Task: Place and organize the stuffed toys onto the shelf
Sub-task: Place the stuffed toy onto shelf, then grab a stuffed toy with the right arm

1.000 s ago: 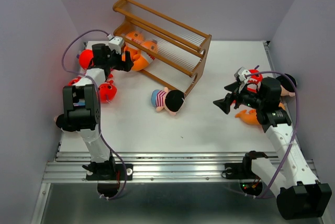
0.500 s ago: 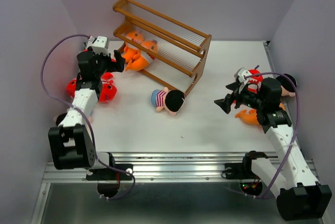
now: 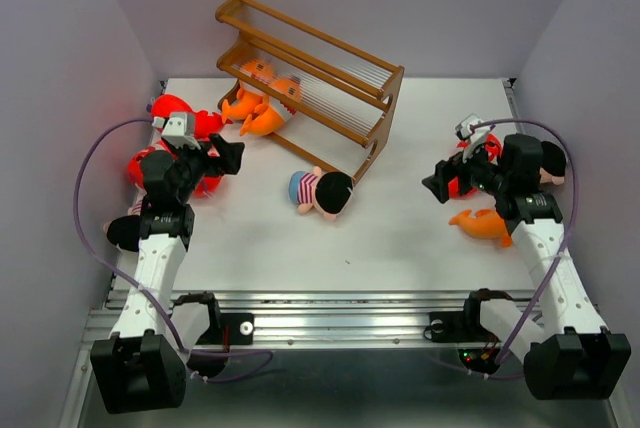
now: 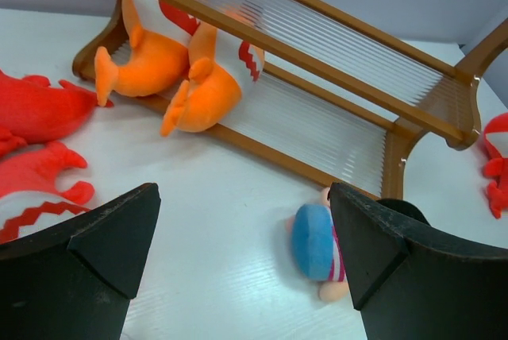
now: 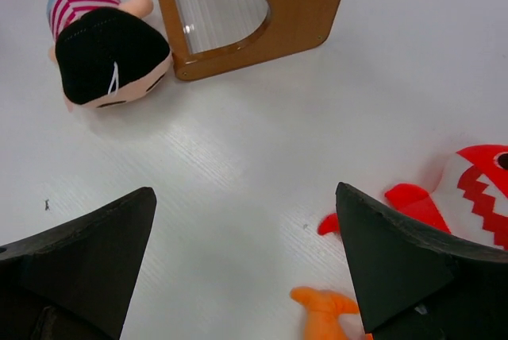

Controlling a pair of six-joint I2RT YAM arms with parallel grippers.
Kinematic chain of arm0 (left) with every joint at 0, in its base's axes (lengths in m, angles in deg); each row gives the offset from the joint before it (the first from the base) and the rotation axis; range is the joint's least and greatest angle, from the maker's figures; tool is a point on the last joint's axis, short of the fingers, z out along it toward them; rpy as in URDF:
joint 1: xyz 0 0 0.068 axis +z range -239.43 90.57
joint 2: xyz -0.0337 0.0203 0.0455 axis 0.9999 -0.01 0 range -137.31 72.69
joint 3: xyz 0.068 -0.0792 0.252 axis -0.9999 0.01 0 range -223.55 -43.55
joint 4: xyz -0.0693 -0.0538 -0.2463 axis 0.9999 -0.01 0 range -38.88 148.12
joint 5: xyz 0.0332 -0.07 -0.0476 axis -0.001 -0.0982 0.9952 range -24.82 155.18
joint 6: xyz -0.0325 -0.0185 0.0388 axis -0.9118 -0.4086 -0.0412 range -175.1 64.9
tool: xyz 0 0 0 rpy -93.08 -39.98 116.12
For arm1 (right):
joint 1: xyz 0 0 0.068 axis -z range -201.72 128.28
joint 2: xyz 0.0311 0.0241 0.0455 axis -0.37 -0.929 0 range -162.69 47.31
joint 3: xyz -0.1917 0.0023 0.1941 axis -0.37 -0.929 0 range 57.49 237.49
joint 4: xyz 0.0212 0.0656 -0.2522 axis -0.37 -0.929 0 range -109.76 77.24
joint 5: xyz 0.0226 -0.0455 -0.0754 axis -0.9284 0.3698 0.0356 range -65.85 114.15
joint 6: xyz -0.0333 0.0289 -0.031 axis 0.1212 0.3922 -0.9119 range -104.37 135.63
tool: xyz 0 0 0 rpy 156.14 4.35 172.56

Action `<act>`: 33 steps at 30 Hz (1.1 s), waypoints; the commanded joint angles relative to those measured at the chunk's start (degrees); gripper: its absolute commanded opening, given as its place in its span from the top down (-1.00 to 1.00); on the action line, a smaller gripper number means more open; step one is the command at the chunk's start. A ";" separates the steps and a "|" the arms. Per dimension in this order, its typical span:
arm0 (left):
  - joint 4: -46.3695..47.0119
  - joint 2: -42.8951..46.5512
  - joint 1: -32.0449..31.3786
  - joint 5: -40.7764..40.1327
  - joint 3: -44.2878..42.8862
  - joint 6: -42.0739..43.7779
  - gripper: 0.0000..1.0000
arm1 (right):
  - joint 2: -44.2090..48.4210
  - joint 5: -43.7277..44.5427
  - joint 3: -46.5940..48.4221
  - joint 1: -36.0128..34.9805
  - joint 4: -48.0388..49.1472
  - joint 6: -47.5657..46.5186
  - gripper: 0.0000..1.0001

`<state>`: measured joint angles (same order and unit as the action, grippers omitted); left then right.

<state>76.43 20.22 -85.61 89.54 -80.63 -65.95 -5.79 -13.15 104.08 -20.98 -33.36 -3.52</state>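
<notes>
On the desk (image 3: 400, 248), the left end effector (image 3: 232, 155) is pulling back from the shelf (image 3: 310, 63), open and empty; the right end effector (image 3: 432, 180) is gaping empty too.
Two orange fish (image 3: 268, 114) are lying on the bottom tier; one doll (image 3: 322, 191) is lying just beside the shelf's right end; two fish (image 3: 484, 226) are lying near the right arm.

Striped doll (image 3: 320, 191) near shelf (image 3: 389, 100)
</notes>
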 commanded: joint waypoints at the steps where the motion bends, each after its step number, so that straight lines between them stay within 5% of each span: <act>1: -1.08 2.11 -0.82 4.29 -0.09 -2.51 -0.97 | -3.05 6.35 11.40 0.23 -6.89 1.14 -1.00; 14: -3.45 4.39 -6.01 8.69 -0.89 -1.80 -0.98 | -12.90 36.13 24.34 2.51 -21.41 10.80 -1.00; 33: -3.89 5.71 -8.21 8.69 -0.71 -1.54 -0.97 | -21.16 38.97 17.05 26.43 -22.13 -4.04 -0.99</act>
<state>71.01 25.03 -93.26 97.08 -80.59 -67.68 -25.92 25.10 123.66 3.67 -57.41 -4.77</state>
